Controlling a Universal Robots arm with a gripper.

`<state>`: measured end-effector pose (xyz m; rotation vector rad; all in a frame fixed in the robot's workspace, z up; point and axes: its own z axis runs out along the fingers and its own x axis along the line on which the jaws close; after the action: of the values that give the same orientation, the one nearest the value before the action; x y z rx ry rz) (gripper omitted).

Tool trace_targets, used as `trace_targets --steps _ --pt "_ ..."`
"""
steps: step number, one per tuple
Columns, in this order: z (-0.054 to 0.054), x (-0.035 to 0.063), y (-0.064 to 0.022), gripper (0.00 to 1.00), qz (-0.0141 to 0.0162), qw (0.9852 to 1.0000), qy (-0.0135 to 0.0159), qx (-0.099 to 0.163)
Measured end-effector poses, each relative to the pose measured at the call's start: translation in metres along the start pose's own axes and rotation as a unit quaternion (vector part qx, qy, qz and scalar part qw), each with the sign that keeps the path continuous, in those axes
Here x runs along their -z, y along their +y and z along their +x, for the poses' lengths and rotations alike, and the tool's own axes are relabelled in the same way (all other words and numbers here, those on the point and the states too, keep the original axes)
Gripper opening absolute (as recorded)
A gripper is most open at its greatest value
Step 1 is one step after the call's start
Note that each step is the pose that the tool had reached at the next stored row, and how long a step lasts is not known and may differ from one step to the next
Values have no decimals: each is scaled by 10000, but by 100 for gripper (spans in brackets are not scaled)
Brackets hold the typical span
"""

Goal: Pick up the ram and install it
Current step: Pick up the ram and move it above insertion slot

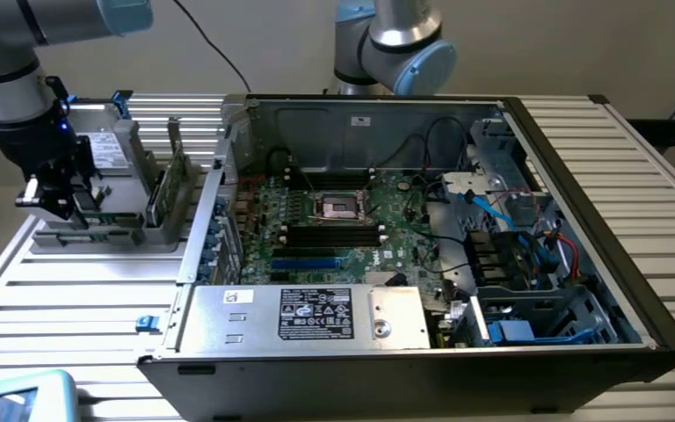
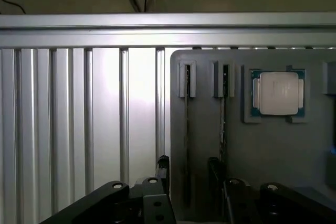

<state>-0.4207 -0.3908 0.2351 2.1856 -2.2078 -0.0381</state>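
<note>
Gripper [image 2: 189, 174] is hovering partly open, gripping nothing, fingers flanking the ram [image 2: 187, 129], which is standing on edge in the grey holder [image 1: 103, 239] at nine o'clock from the computer case [image 1: 431, 369]. The memory slots [image 1: 331, 233] are lying empty, so pickup and installation are both awaiting completion.
</note>
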Motion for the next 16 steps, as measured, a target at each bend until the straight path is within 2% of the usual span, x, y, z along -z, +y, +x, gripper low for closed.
trace_targets --steps 16 --pt "-3 -269 -17 43 0 10000 3 -1"
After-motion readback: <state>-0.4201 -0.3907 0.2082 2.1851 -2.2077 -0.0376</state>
